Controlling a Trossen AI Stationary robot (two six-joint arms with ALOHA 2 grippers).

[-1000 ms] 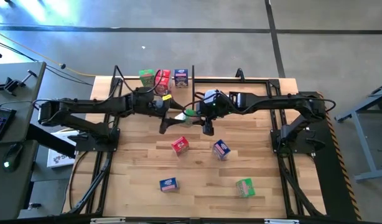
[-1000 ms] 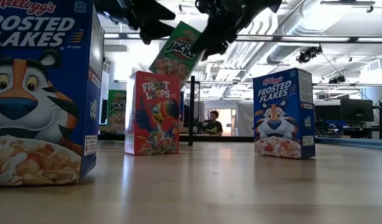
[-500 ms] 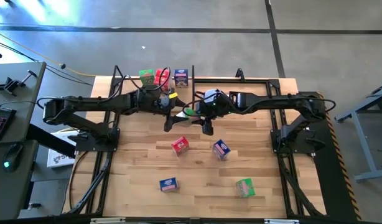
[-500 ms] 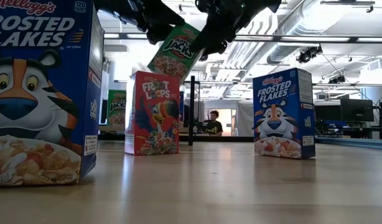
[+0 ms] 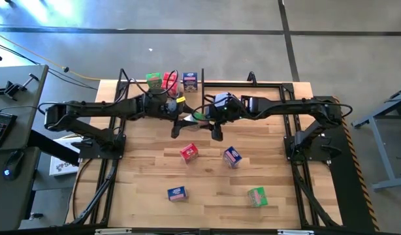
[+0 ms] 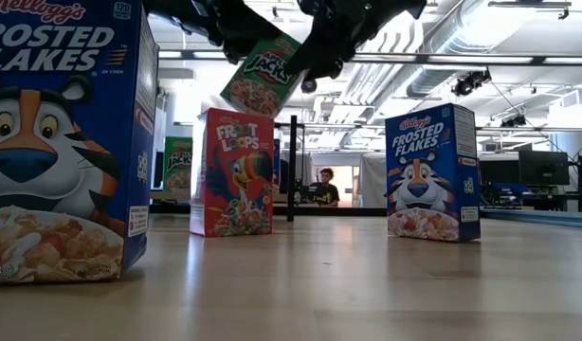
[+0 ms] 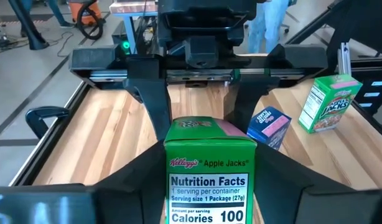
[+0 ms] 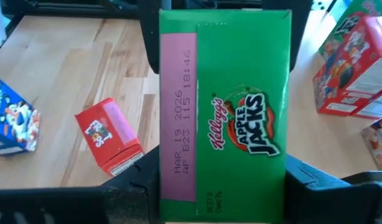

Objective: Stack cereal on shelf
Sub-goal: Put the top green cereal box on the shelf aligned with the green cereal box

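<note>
Above the table (image 5: 148, 183), left gripper (image 5: 183, 122) has closed on Apple Jacks box (image 6: 263, 76)

Wood-plank table (image 5: 148, 176) carries several loose cereal boxes (image 5: 189, 153).

The table (image 5: 207, 196) is seen from above at a slant in the high view, from well off, with both arms and the surrounding floor included. In the low view the scene is taken from table-top level, facing across the wood into the room beyond; a Frosted Flakes box (image 6: 68, 142) is set very close to that lens. Each wrist view is aimed forward past its own arm's fingers, very near the green Apple Jacks box (image 7: 208, 174), which is shared by all four views (image 8: 225, 112).
</note>
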